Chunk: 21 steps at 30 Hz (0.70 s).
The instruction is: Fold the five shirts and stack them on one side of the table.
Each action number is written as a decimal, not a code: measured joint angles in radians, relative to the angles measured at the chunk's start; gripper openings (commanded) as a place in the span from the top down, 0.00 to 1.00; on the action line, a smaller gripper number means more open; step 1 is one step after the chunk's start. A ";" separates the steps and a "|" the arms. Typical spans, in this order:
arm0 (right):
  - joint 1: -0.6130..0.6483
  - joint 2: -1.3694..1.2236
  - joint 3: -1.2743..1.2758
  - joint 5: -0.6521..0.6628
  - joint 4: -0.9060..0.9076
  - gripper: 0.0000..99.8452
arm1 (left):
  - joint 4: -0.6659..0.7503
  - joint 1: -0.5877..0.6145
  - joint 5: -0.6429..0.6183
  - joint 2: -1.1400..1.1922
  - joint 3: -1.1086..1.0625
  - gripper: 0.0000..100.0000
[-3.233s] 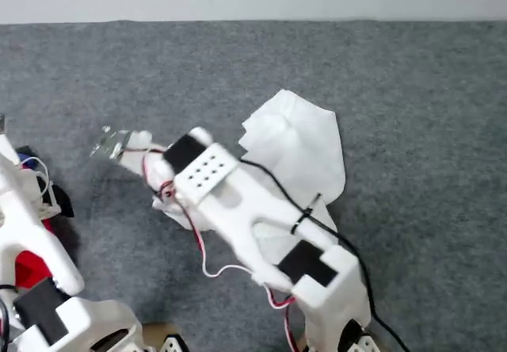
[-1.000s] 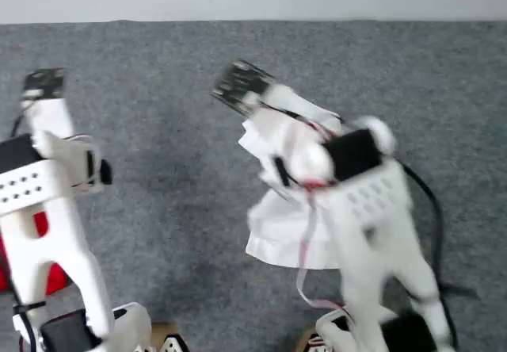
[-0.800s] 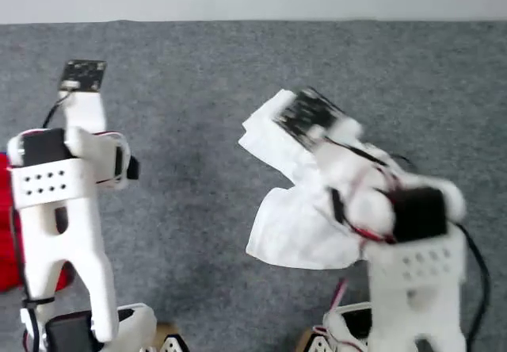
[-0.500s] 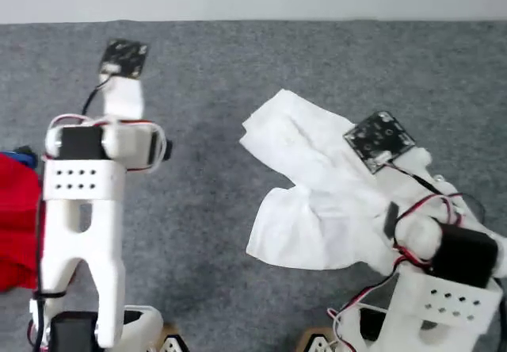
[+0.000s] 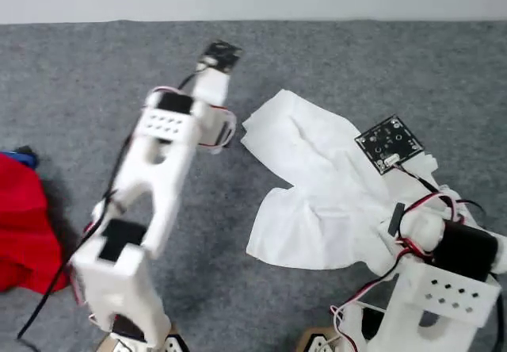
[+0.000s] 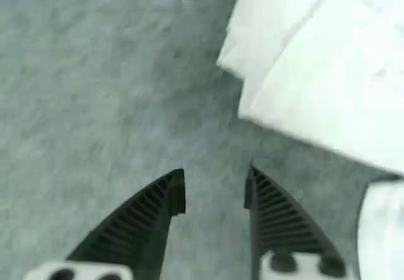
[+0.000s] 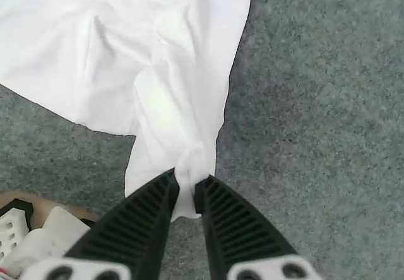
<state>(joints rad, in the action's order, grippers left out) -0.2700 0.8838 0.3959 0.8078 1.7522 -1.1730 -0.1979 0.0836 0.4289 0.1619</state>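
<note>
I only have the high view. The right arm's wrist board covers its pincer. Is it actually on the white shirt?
Observer: Yes. In the right wrist view, the right pincer is shut on a bunched edge of the crumpled white cloth shirt.
Operator: And the left one?
Observer: The left pincer is open, with nothing between its tips.
Operator: Is it over the shirt?
Observer: No, it is over the bare grey carpet-like table cover. The shirt's edge lies just past the tips, apart from them.
</note>
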 measured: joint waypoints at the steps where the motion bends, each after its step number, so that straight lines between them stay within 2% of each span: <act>1: 0.000 0.000 0.000 -0.009 0.000 0.99 | 0.000 -0.011 0.011 0.051 0.052 0.80; 12: -0.002 0.000 0.003 -0.021 0.002 0.99 | -0.175 -0.164 0.041 0.514 0.747 0.73; 21: -0.002 0.000 0.003 -0.025 0.002 0.99 | -0.219 -0.183 0.041 0.812 1.155 0.73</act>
<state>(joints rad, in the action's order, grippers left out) -0.2716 0.8838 0.3989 0.7833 1.7538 -1.3924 -0.3805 0.1250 1.2405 1.3172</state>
